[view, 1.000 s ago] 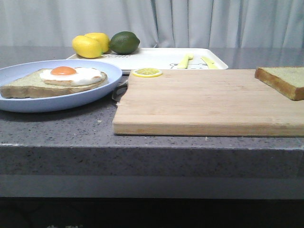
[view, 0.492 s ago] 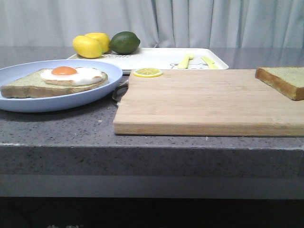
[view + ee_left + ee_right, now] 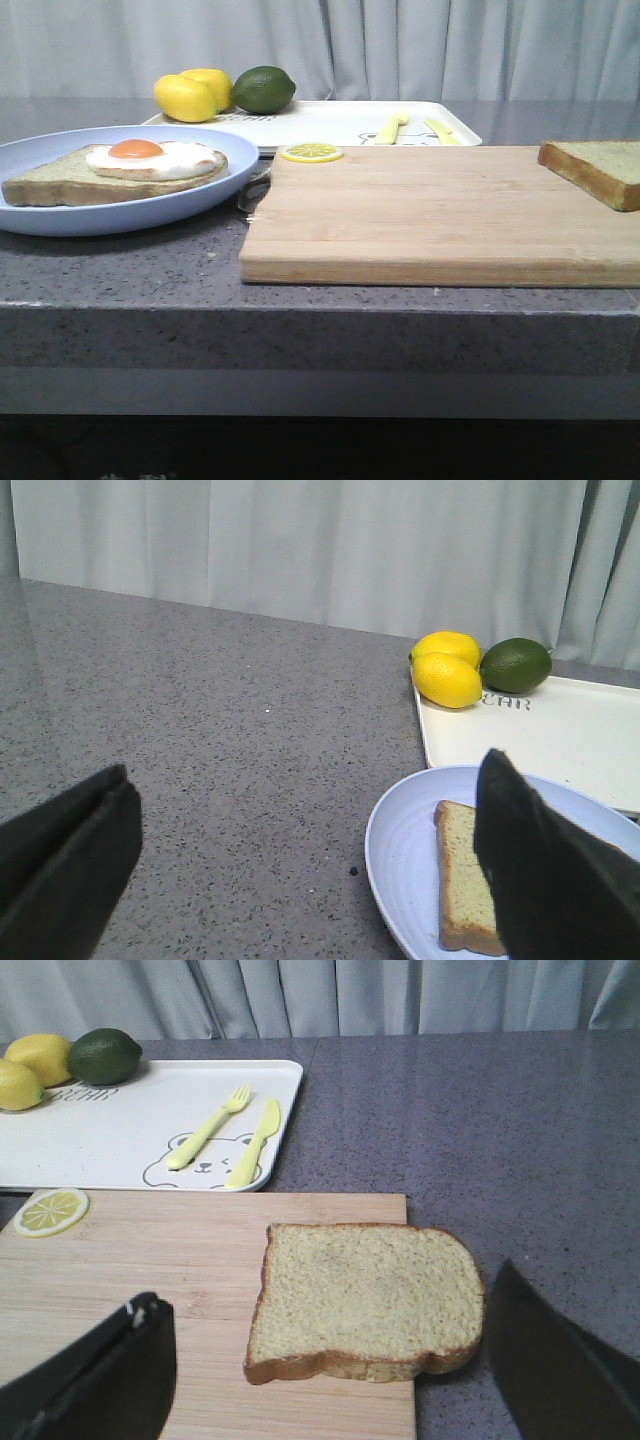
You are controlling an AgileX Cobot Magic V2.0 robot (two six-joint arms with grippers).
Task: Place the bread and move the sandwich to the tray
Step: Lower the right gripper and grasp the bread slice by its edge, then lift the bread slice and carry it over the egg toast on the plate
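2 pincers released, right pincer [image 3: 325,1380] over bread [image 3: 365,1300], left pincer [image 3: 310,870] near plate [image 3: 400,850]

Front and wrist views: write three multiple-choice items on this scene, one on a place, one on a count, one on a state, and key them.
1. Where does the plain bread lie?
A. on the cutting board's corner, overhanging its edge
B. on the tray
C. on the blue plate

2. How many yellow lemons sit by the lime?
A. one
B. two
C. three

3. What is the state of the right gripper?
A. shut on the bread
B. open, fingers either side of the bread
C. shut, empty

Key: 1 A, the right wrist view shows the slice past the board's edge. 2 B, two whole lemons show beside the lime. 3 B, its fingers stand wide apart, touching nothing.
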